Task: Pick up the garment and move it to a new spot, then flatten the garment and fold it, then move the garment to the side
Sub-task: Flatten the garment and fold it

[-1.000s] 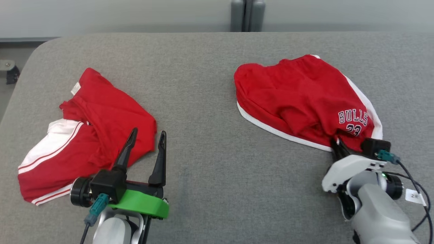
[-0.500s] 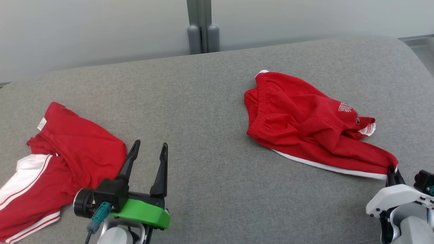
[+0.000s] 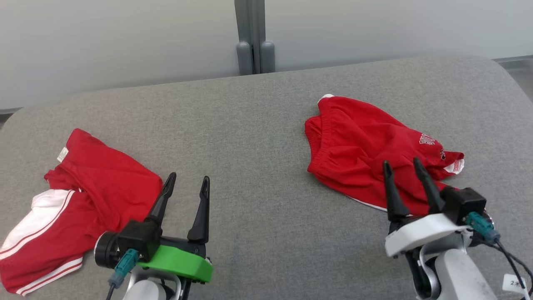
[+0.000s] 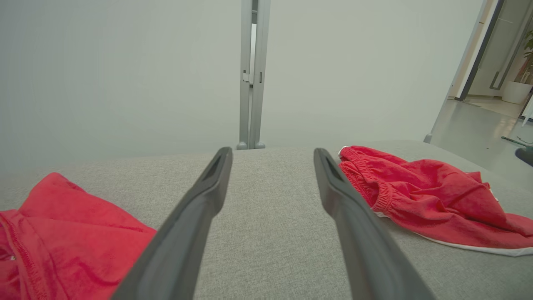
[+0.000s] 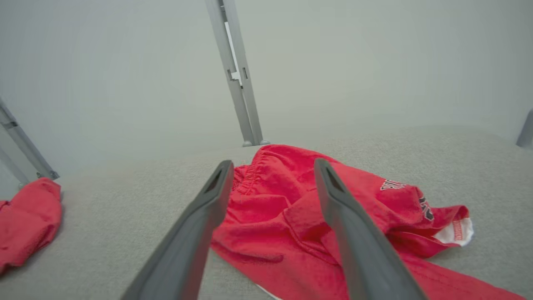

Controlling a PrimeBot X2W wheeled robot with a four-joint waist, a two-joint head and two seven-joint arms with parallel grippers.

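A: Where are the crumpled red basketball shorts with white trim and lettering [image 3: 354, 146]?

B: We see them in the right half of the head view, on the grey fabric-covered table [image 3: 258, 137]. They lie well apart from the other red garment with white side stripes [image 3: 95, 196] at the lower left. Our right gripper [image 3: 401, 162] hovers over their near edge, its fingers spread with nothing between them. Our left gripper [image 3: 188, 177] is likewise spread and empty, just beside that other garment.

A: What worries us from here?

B: The shorts are bunched, with folds lying over one another. If we pinch here, we may catch several layers at once, or just the top one. Then a flattening pull would twist them rather than spread them. Dragging over the rough cloth could also roll an edge under. We cannot tell whether the right fingertips touch the fabric.

A: And how do they lie?

B: Their long axis runs diagonally. The elastic waistband [image 3: 316, 143] sits at the upper left, and the white-lined leg opening [image 3: 454, 166] points toward the right edge of the frame.
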